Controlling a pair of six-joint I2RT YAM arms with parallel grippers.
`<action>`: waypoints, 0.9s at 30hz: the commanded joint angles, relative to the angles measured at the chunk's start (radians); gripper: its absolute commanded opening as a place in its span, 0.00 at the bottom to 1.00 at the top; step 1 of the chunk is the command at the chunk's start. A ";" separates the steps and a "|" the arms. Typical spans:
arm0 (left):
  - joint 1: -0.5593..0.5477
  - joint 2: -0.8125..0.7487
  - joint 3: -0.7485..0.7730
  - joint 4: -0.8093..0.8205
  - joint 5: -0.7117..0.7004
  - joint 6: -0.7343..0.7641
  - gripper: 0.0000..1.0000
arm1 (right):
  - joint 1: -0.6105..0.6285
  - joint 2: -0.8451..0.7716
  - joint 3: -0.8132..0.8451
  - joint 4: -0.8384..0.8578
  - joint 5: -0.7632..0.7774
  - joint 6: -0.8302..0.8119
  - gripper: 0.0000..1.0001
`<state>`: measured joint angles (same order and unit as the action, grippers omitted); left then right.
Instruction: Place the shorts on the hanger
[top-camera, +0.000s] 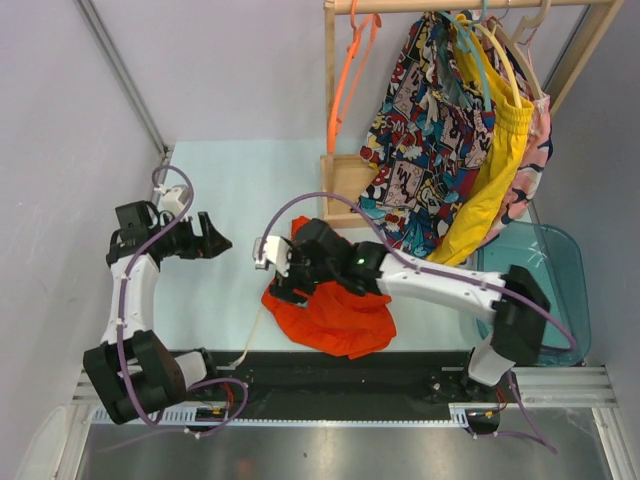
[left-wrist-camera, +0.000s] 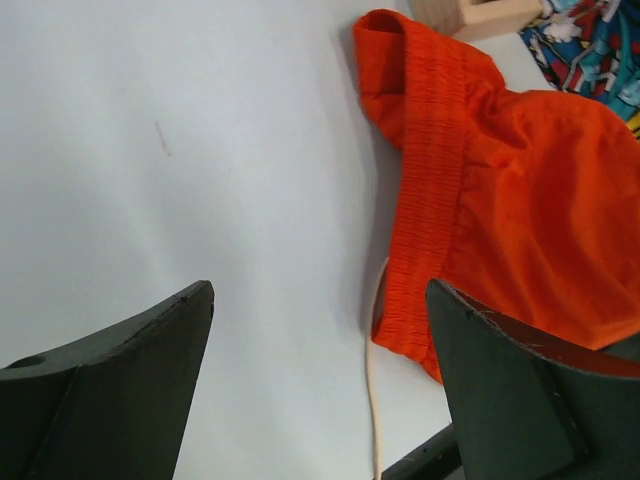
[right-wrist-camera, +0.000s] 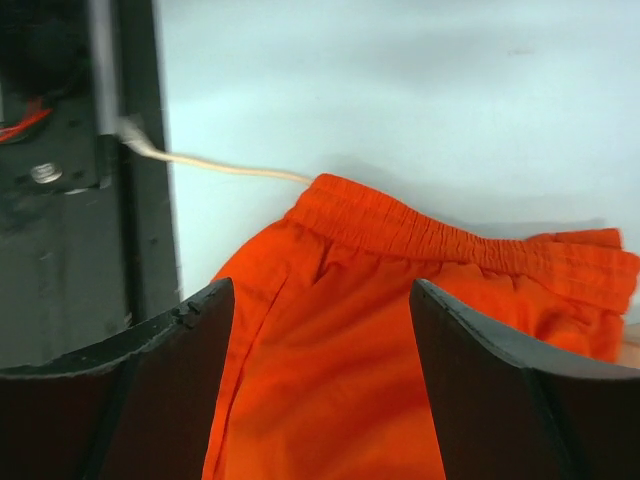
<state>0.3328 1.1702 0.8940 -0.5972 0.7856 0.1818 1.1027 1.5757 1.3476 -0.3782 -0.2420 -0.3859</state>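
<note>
The orange-red shorts (top-camera: 335, 318) lie crumpled on the table near its front edge, their cream drawstring (top-camera: 252, 345) trailing to the black rail. My right gripper (top-camera: 283, 283) is open just above the shorts near the waistband (right-wrist-camera: 440, 240), its fingers (right-wrist-camera: 150, 370) spread over the fabric. My left gripper (top-camera: 222, 243) is open and empty, left of the shorts, which show at the right of its view (left-wrist-camera: 520, 200). The orange hanger (top-camera: 350, 75) hangs by its hook from the wooden rail at the back.
A wooden rack (top-camera: 335, 150) stands at the back with comic-print shorts (top-camera: 420, 140), yellow shorts (top-camera: 495, 160) and beige hangers (top-camera: 520, 55) on it. A teal plastic bin (top-camera: 550, 275) sits at the right. A black rail (top-camera: 330, 372) runs along the front edge.
</note>
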 joint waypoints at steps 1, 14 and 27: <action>0.055 0.020 0.045 0.024 -0.053 -0.059 0.92 | 0.035 0.151 0.016 0.172 0.177 0.107 0.76; 0.104 0.019 0.056 -0.006 -0.006 -0.018 0.93 | 0.074 0.426 0.042 0.294 0.280 0.168 0.74; 0.109 0.022 0.057 0.005 0.017 0.062 0.91 | 0.043 0.166 0.068 0.073 0.139 0.098 0.00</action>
<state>0.4320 1.1999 0.9222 -0.6117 0.7631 0.1829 1.1690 1.9907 1.3613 -0.2031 -0.0219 -0.2504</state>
